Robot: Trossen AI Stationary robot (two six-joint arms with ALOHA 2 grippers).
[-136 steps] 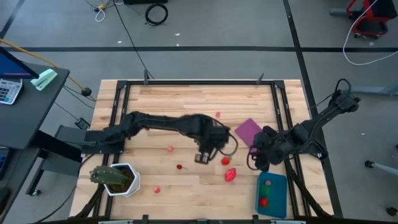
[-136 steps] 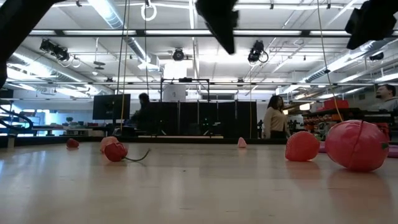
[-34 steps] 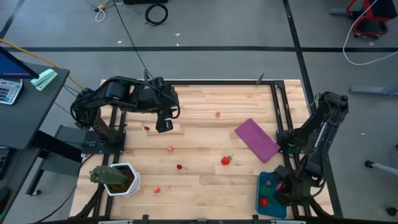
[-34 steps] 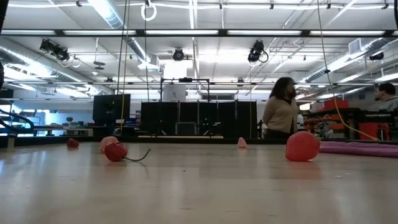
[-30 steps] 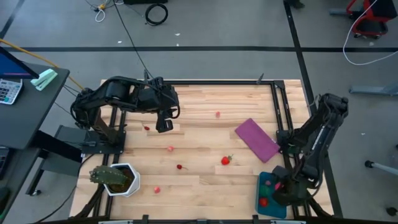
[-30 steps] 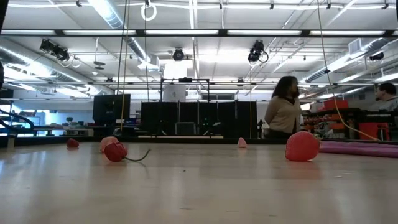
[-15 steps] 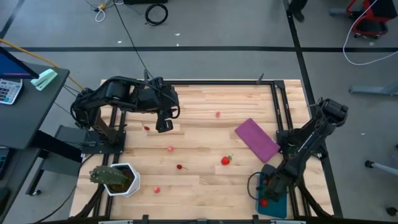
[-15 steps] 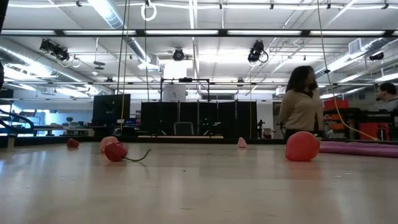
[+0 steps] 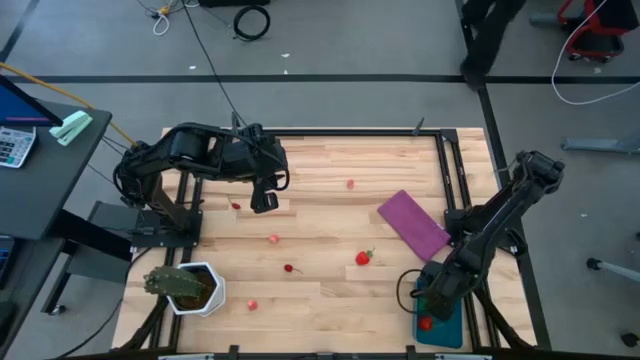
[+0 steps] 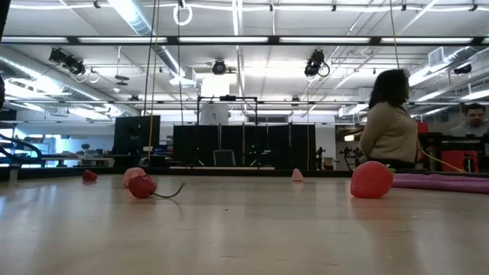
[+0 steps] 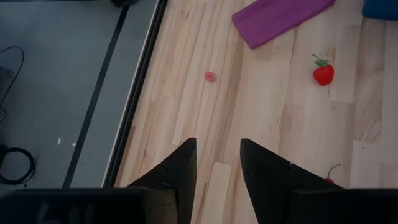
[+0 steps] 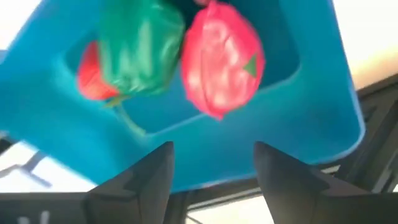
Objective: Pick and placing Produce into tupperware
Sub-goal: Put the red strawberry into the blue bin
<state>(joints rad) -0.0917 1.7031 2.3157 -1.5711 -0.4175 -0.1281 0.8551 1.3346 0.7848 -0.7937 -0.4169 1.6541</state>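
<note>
- Teal-blue plastic, our tupperware (image 9: 444,322) sits at the near right corner of the wooden tabletop (image 9: 320,170), its far end hidden under the right arm.
- Inside it we count three pieces through the right wrist view: a pink-red strawberry-like piece (image 12: 221,58), a green piece (image 12: 140,45) just beside it, and a red piece (image 12: 92,76) partly tucked behind the green one.
- From above we make out only a red piece (image 9: 426,324) and part of the green one in the container.
- Our right pincer (image 9: 432,300) hangs over the container with its fingers (image 12: 138,173) spread apart and nothing between them.
- Our left pincer (image 9: 264,201) waits at the far left of the tabletop, fingers (image 11: 177,172) parted and empty.
- Loose produce lies well apart from the container: a red strawberry (image 9: 363,258) near the middle, a small cherry-like piece (image 9: 289,268) to its left, and pink bits (image 9: 251,303) farther left.
- A white pot (image 9: 199,294) at the near left holds a cactus.
- A flat purple sheet (image 9: 411,223) lies just beyond the tupperware.
</note>
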